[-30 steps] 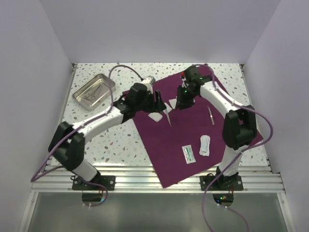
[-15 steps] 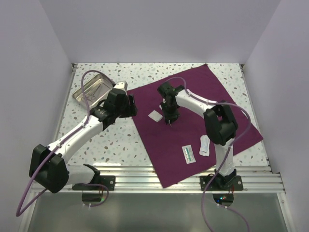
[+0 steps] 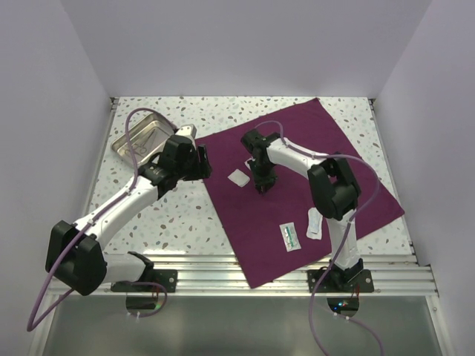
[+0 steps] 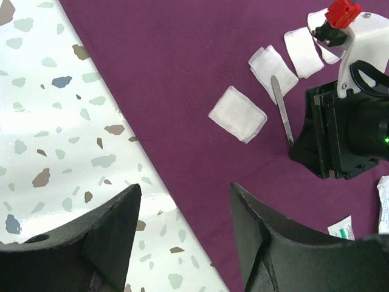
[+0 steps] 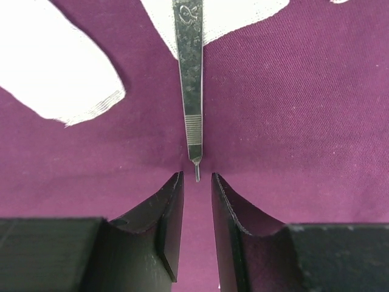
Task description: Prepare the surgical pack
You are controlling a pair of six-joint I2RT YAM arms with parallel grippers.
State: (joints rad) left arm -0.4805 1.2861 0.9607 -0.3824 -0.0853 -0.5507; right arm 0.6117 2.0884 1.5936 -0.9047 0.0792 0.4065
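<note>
The top view looks steeply down from above and behind the arm bases, taking in the whole counter (image 3: 185,216). The left wrist view looks past the left tool (image 4: 184,190) from moderately near. The right wrist view sits very close above the surgical pack (image 5: 273,121). Both wrist views share the scalpel handle (image 4: 281,109).

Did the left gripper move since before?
Yes. The left gripper slid left, from over the purple cloth to its left edge, nearer the metal tray.

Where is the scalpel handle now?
In the right wrist view, the scalpel handle lies on the purple cloth, its far end over gauze, its tip ahead of the right tool.
</note>
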